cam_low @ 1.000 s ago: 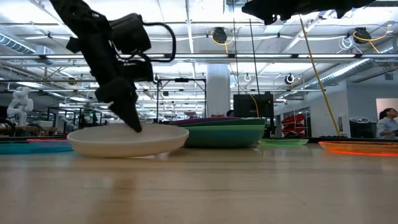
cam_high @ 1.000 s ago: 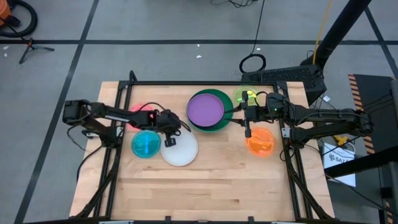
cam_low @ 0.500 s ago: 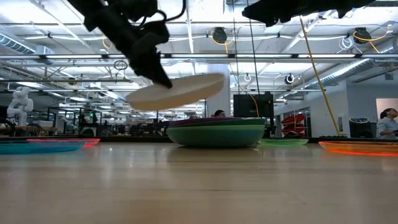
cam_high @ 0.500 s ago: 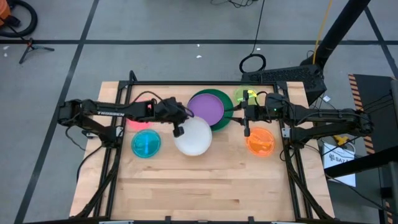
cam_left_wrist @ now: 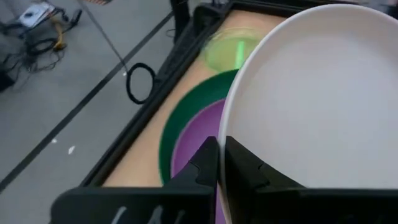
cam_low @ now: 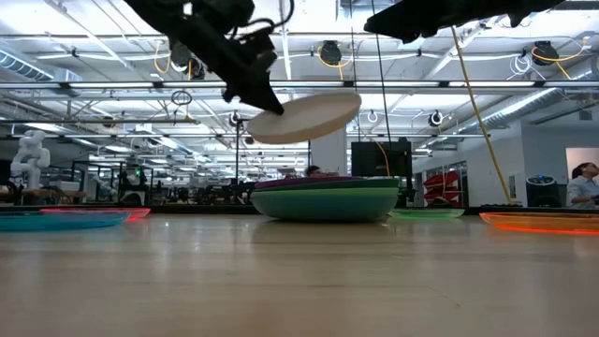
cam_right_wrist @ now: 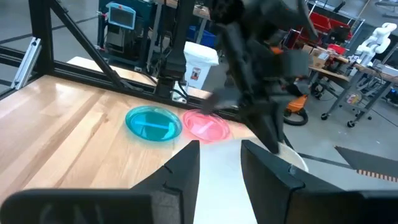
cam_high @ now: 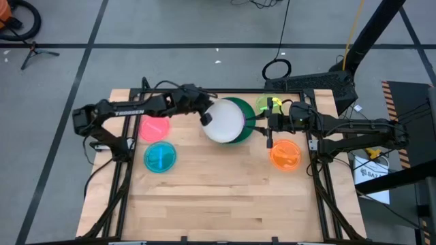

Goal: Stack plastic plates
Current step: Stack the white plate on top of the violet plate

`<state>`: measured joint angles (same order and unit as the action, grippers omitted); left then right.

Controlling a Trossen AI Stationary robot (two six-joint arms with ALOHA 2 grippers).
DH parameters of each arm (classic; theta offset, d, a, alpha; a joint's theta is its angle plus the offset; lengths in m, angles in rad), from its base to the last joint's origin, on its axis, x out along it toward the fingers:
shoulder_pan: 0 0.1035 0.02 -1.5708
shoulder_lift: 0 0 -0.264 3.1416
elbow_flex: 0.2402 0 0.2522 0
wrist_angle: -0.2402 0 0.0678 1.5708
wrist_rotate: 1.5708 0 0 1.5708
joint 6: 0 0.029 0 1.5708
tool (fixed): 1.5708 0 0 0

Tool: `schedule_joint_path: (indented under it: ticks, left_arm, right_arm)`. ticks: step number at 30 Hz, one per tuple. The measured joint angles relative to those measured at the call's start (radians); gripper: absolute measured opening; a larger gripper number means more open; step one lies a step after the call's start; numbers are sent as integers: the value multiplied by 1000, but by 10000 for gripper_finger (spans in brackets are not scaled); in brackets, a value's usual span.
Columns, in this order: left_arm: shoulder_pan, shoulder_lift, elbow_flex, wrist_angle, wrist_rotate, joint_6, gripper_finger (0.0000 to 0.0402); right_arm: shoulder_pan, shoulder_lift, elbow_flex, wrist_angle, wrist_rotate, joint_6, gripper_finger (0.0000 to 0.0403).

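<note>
My left gripper is shut on a medium white plate and holds it in the air above the stack, a purple plate lying in a large dark green plate. In the low view the white plate hangs tilted above that stack. My right gripper is open and hovers just right of the stack, high above the table, touching nothing. The small lime, orange, pink and blue plates lie flat on the table. My left gripper pinches the white plate's rim at its left side between the two fingers, one on the plate's upper face and one beneath it. The fingers come from the table's left, slanting down. The plate is lifted clear, and its free side sits higher than the held rim.
The black frame rail runs along the table's far edge, close behind the stack. The pink and blue plates sit on the left half. The near half of the wooden table has free room.
My left gripper has lifted the white plate off the table near the blue plate and carried it up, toward the far edge and to the right, over the purple and green stack. The plate went from lying flat to hanging tilted in the air.
</note>
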<state>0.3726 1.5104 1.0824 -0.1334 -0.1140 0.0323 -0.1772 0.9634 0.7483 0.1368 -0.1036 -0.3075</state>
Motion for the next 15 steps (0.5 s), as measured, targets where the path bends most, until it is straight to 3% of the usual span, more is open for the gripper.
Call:
schedule_joint_path:
  ticks: [15]
  left_arm:
    - [107, 203, 127, -29, 1, -38, 12]
  right_arm:
    - [0, 0, 0, -39, 2, -2, 110]
